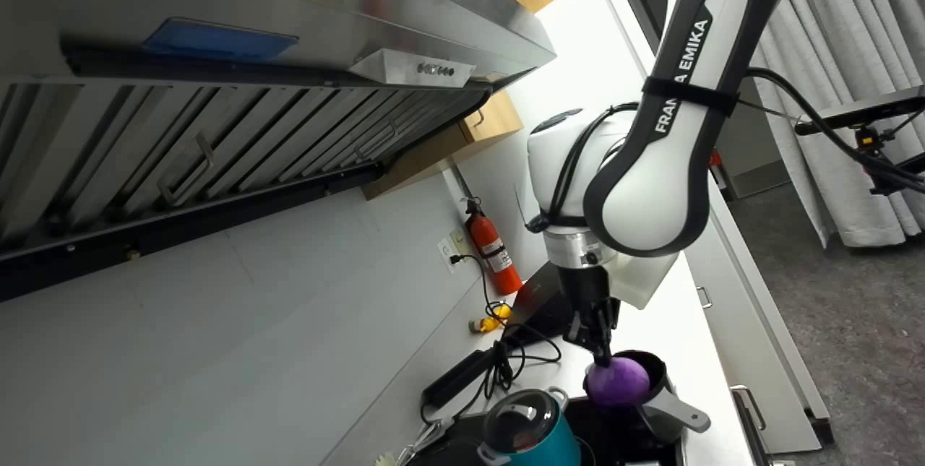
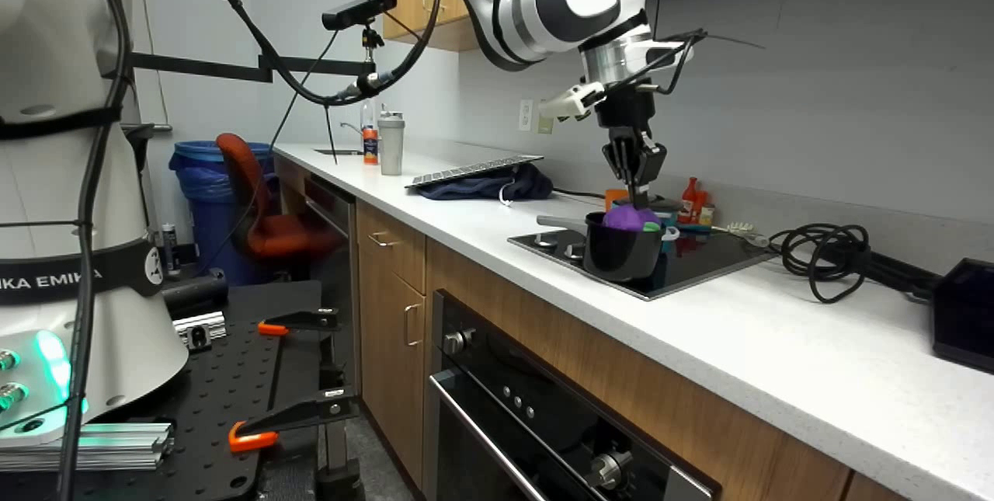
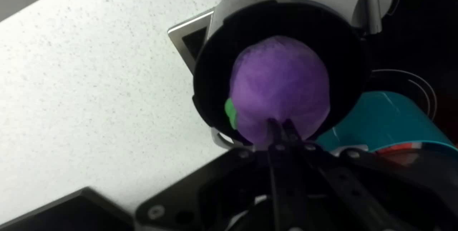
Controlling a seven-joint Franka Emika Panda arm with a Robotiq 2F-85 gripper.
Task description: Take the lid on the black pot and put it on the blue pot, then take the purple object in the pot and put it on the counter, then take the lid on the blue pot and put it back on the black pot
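Observation:
The purple object point(image 1: 620, 382) is round and soft-looking, with a green bit at its side. It sits in the mouth of the black pot point(image 2: 621, 256), bulging above the rim in both exterior views. My gripper point(image 3: 279, 121) points down from above, its fingertips close together and pinching the purple object point(image 3: 281, 80) near its edge. The dark see-through lid point(image 1: 517, 421) lies on the blue pot point(image 1: 553, 444), beside the black pot. In the wrist view the blue pot point(image 3: 386, 120) is at the right, its lid partly hidden by my gripper. The white counter point(image 3: 107, 80) lies to the left there.
Both pots stand on or at the black cooktop point(image 2: 722, 256). The black pot's grey handle point(image 1: 677, 410) sticks out sideways. Cables point(image 2: 827, 252), small bottles point(image 2: 689, 202) and a keyboard on dark cloth point(image 2: 474, 172) lie on the counter. A range hood point(image 1: 274, 90) hangs above.

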